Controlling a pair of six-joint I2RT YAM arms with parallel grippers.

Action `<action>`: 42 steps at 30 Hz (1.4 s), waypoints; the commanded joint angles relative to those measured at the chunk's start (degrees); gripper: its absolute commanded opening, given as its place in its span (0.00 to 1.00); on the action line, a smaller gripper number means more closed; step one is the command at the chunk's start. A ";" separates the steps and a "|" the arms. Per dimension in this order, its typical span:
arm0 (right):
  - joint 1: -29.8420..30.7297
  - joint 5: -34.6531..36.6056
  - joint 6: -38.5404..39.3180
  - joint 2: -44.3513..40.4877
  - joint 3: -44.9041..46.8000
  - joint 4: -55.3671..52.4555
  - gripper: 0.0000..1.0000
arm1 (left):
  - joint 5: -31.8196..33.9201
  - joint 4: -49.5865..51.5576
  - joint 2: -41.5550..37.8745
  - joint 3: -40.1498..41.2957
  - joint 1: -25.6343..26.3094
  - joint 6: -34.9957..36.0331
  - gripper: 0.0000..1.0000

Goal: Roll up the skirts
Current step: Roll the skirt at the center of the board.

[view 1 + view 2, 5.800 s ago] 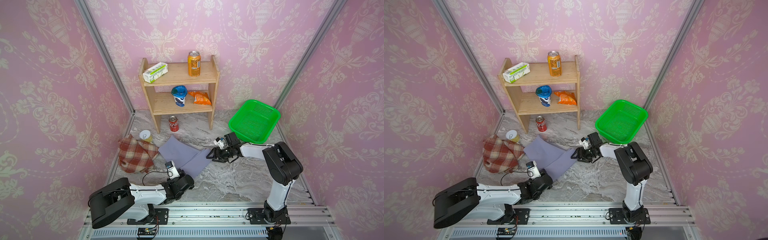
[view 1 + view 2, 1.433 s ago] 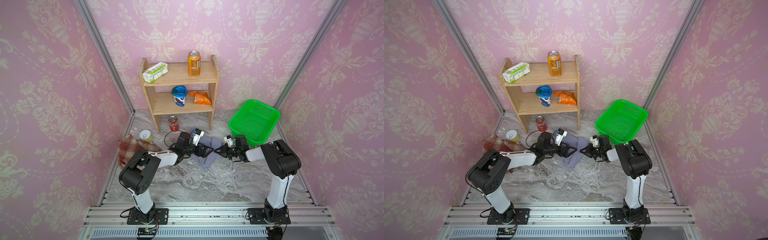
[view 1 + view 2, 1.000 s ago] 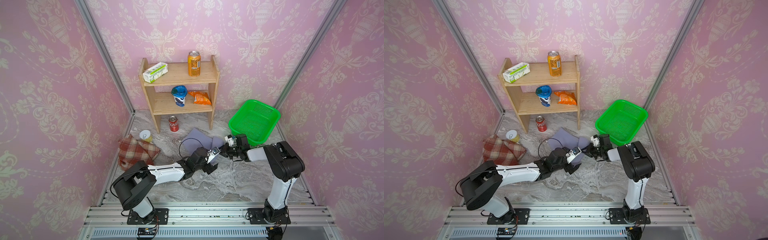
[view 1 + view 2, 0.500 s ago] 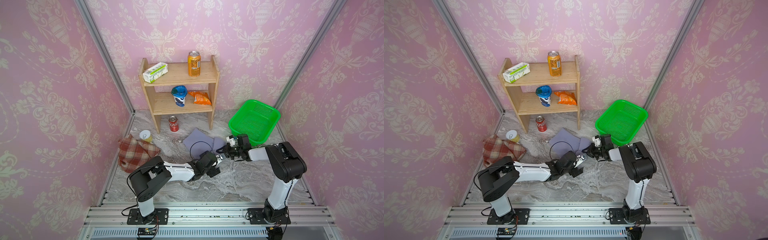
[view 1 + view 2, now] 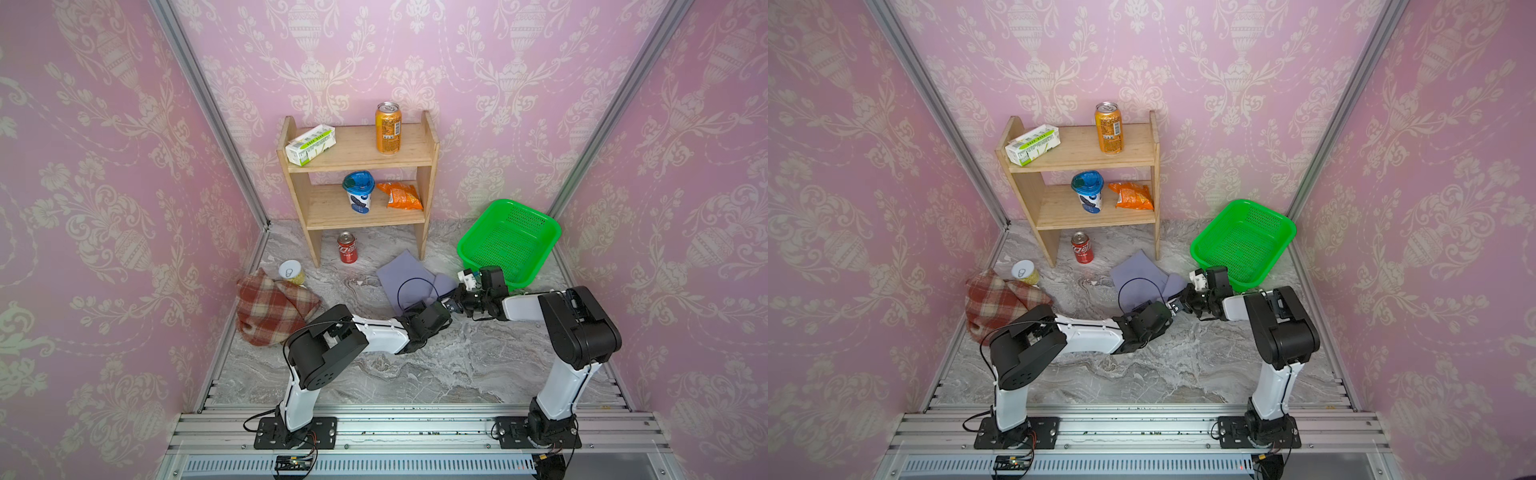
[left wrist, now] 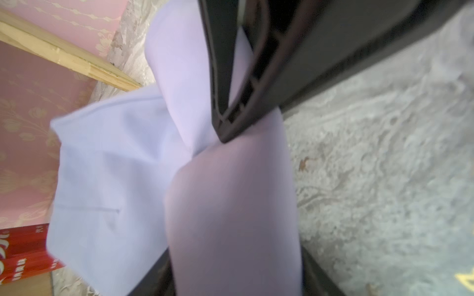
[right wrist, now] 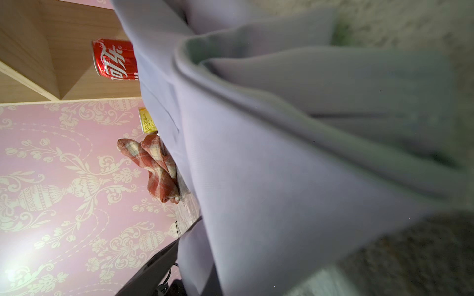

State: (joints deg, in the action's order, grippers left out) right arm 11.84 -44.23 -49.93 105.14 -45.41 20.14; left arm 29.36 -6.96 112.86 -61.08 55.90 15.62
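The lavender skirt (image 5: pixel 411 278) (image 5: pixel 1142 274) lies folded on the marble floor in front of the shelf in both top views. Both grippers meet at its near right corner. My left gripper (image 5: pixel 448 306) (image 6: pixel 234 269) has a rolled fold of the lavender skirt (image 6: pixel 230 205) filling the gap between its fingers. My right gripper (image 5: pixel 457 297) is shut on the same edge; one of its black fingers (image 6: pixel 230 110) presses into the cloth in the left wrist view. Lavender cloth (image 7: pixel 282 179) covers the right jaws in the right wrist view. The plaid skirt (image 5: pixel 270 309) (image 7: pixel 159 169) lies bunched at the left wall, untouched.
A green basket (image 5: pixel 552 232) stands just behind the right gripper. The wooden shelf (image 5: pixel 357 160) holds a carton, an orange can, a cup and a snack bag. A red can (image 5: pixel 347 247) stands under it, and a yellow can (image 5: pixel 291 272) stands by the plaid skirt.
The left gripper has moved right to meet the right gripper at the lavender skirt's corner, and its jaws have opened and are now closing on a fold. The right gripper has closed on the cloth.
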 commanded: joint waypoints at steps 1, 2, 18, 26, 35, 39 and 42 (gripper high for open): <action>0.29 -2.90 2.03 -0.32 0.53 -1.85 0.00 | 4.58 2.85 0.34 0.63 -0.44 -0.06 0.39; 0.21 -2.88 2.18 -0.29 0.44 -2.05 0.00 | 4.28 2.75 -0.09 0.70 -0.44 -0.08 0.35; -2.25 -0.31 7.42 -8.68 5.52 -8.36 1.00 | -26.46 12.93 -5.14 -4.77 -8.17 -12.83 0.19; -2.34 0.97 4.90 -9.64 11.90 -1.55 1.00 | -48.69 9.52 -4.53 -6.96 -12.94 -23.28 0.19; -3.01 2.11 -1.44 -5.22 12.05 10.68 1.00 | -67.98 -7.98 -1.98 -1.94 -15.86 -36.00 0.19; -3.05 2.30 -4.08 -2.73 11.41 14.73 0.99 | -72.15 -15.97 0.39 -0.22 -17.74 -42.10 0.19; -2.95 2.62 -4.48 -1.91 10.86 14.95 0.93 | -73.58 -18.38 2.47 -0.29 -18.40 -44.48 0.20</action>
State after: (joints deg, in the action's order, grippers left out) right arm 9.02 -44.86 -52.53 101.14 -34.46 35.75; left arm -38.63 -18.39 113.45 -61.82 37.93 -23.57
